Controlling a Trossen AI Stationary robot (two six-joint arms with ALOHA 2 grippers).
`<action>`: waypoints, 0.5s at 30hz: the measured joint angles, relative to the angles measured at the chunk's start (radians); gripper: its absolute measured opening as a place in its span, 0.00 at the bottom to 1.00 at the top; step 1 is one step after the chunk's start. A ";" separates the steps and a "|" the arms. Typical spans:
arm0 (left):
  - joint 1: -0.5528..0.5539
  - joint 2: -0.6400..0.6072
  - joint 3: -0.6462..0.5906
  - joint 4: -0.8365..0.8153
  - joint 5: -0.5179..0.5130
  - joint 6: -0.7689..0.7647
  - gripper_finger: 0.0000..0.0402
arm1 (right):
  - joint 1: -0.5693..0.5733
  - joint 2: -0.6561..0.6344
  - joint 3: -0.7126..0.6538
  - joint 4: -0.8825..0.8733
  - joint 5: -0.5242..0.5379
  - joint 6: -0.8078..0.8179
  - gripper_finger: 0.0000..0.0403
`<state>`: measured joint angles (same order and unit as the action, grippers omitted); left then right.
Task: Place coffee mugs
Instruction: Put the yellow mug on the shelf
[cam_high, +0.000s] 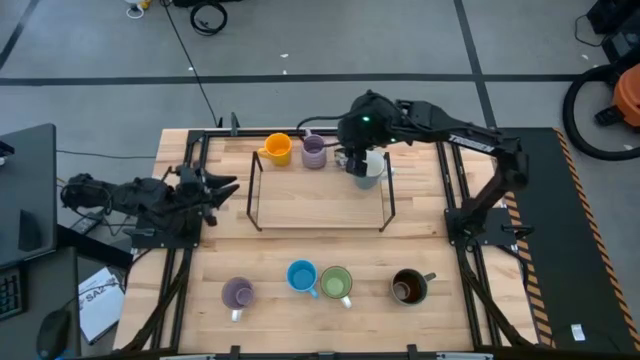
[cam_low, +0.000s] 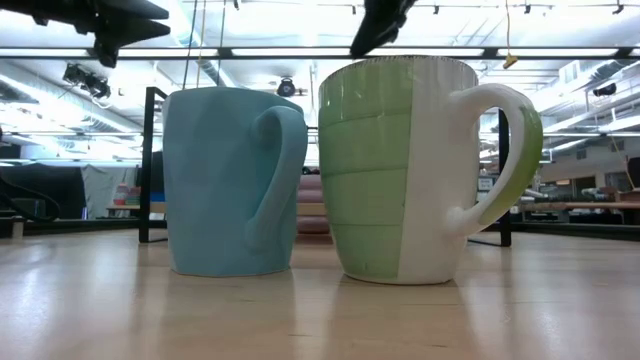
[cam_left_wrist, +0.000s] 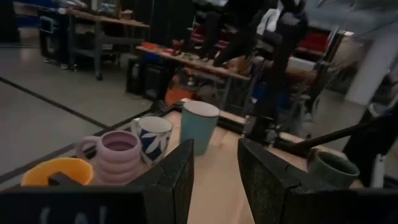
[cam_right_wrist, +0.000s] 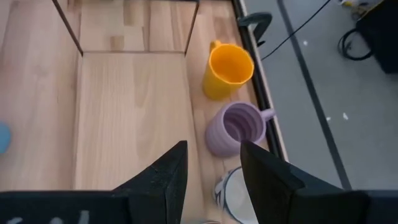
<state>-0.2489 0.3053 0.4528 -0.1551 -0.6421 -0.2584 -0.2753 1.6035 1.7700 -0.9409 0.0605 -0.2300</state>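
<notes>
Along the far bench (cam_high: 300, 250) edge four mugs stand placed; four wait; right tool (cam_high: 358, 166) spread, left tool (cam_high: 228, 188) parted, empty.

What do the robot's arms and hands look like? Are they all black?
Mostly, yes. Both arms are dark, jointed and chunky, with black cables along them. The right arm has a small green light glowing near its wrist. The left hand and the right hand each have two flat, dark, wedge-shaped fingers. Faint pale scribbles mark the dark bar below the fingers.
</notes>
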 joint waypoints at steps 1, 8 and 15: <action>0.007 0.015 0.012 0.000 0.007 -0.001 0.32 | -0.001 -0.021 -0.028 0.018 0.001 0.001 0.38; 0.054 0.152 0.098 -0.019 0.058 -0.019 0.32 | 0.016 -0.170 -0.216 0.153 0.045 0.003 0.38; 0.098 0.253 0.176 -0.080 0.095 -0.020 0.32 | 0.023 -0.260 -0.352 0.277 0.052 0.007 0.38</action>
<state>-0.1513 0.5585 0.6288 -0.2350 -0.5473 -0.2780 -0.2523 1.3432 1.4181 -0.6635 0.1125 -0.2229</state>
